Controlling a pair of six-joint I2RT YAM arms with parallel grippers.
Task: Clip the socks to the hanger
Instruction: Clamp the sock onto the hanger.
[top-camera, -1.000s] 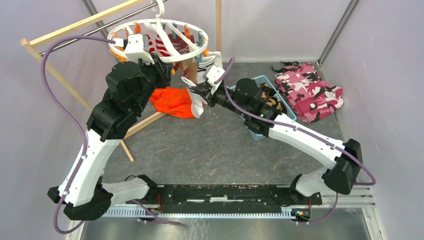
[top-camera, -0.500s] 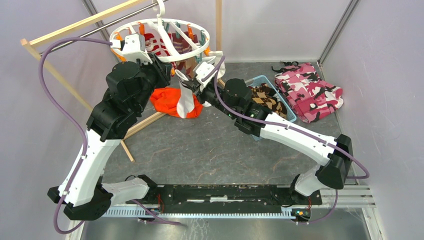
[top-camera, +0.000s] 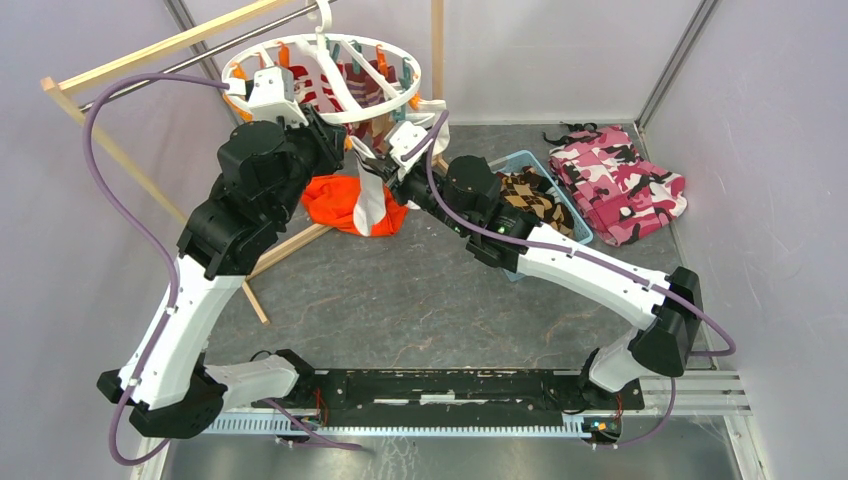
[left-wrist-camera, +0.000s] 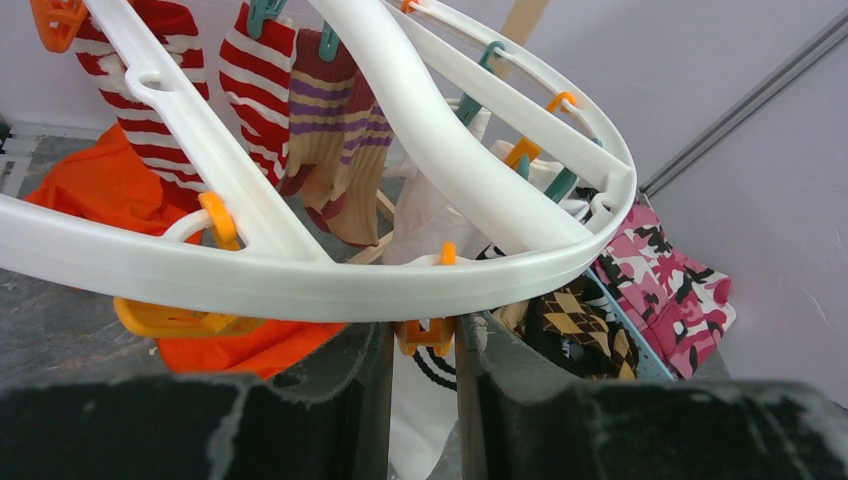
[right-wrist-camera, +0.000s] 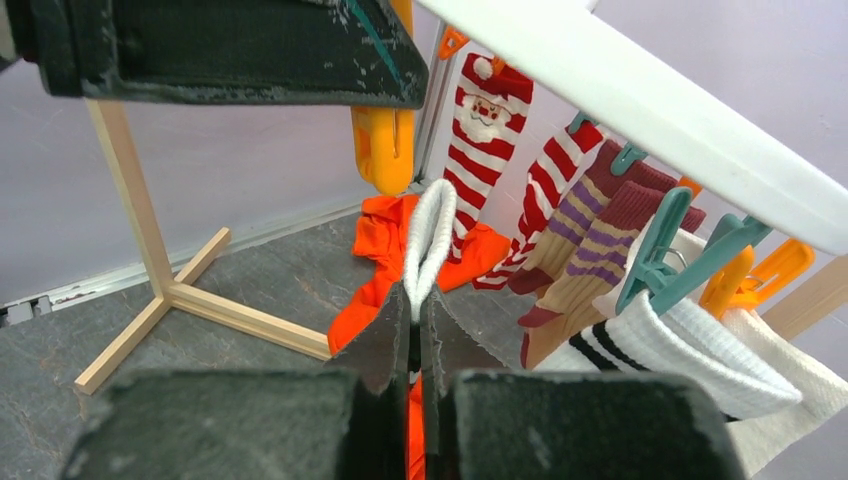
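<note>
The left end effector (left-wrist-camera: 423, 340) pinches an orange clip (left-wrist-camera: 428, 330) under the hanger (left-wrist-camera: 300, 285) rim, likely to open it, while the right end effector (right-wrist-camera: 415, 345), clamped on a white sock (right-wrist-camera: 428, 225), holds its cuff up just below that clip.

Your hanger (left-wrist-camera: 300, 285) reads as smooth white plastic, glossy along the rim, and the clip (left-wrist-camera: 425, 335) under it is shiny orange plastic. The sock (right-wrist-camera: 428, 235) up front is soft white ribbed knit, and the striped socks (right-wrist-camera: 478, 140) behind it look like the same matt cloth. Your right fingers (right-wrist-camera: 380, 350) are matt black, scuffed and rough at the edges. The rack (right-wrist-camera: 120, 190) is bare pale wood, and the table (top-camera: 400, 290) is a dull, mottled grey, stone-like.
</note>
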